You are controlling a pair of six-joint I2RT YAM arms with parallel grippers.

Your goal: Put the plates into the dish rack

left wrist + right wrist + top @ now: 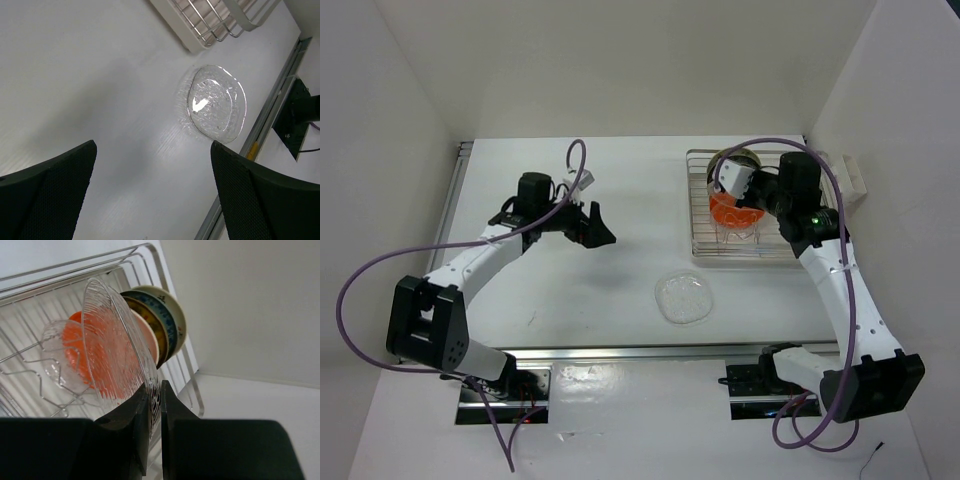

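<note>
The silver wire dish rack point(697, 205) stands at the right rear; it also shows in the right wrist view point(60, 267). My right gripper point(732, 188) hangs over it, shut on the rim of a clear glass plate point(112, 347) held on edge above the rack point(155, 399). Behind that plate stand an orange plate point(74, 342), a tan one point(149, 340), a brown and gold one point(150, 320), a teal patterned one point(165, 315) and a cream one point(176, 307). Another clear glass plate point(684, 298) lies flat on the table, also in the left wrist view point(216, 102). My left gripper point(590, 226) is open and empty above the table point(152, 192).
A metal rail point(620, 352) runs along the table's near edge. White walls close in the left, back and right sides. A small white block point(853, 180) sits by the right wall beyond the rack.
</note>
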